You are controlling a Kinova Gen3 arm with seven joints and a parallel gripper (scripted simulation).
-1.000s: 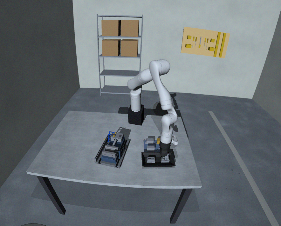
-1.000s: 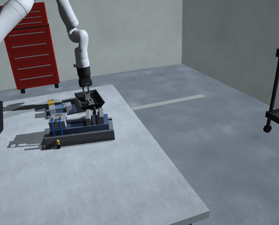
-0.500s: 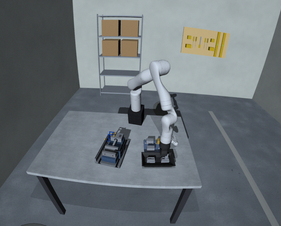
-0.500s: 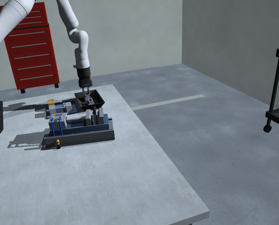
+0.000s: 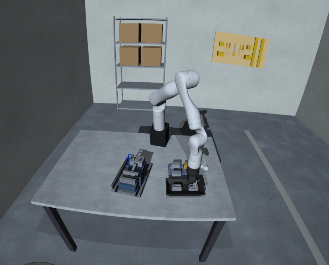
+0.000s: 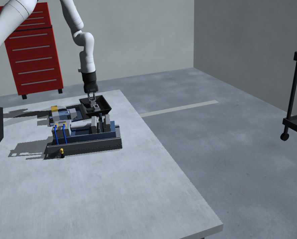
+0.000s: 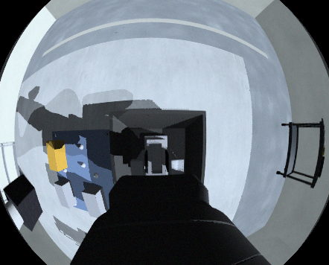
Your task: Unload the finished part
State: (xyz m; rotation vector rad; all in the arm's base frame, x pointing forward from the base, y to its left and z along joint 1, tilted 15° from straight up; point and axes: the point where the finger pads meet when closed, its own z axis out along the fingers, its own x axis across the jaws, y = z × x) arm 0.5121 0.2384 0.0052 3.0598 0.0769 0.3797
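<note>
My gripper [image 5: 193, 184] [image 6: 92, 100] [image 7: 156, 157] points straight down into the black outfeed tray [image 5: 184, 194] [image 6: 104, 110] [image 7: 194, 125]. It is shut on the finished part [image 5: 192, 187] [image 6: 95, 106] [image 7: 157, 147], a small grey block. The part is low inside the tray, on its right side in the top view. I cannot tell whether it touches the floor. The vise [image 5: 129, 174] [image 6: 87, 131], blue and grey with blue hoses, stands on its dark base plate left of the tray.
A second small grey piece [image 5: 176, 187] lies in the tray's left half. A blue fixture with grey blocks and a yellow block [image 5: 176, 168] [image 6: 61, 113] [image 7: 77, 164] stands right behind the tray. The arm's black base [image 5: 159, 135] is at the table's back edge.
</note>
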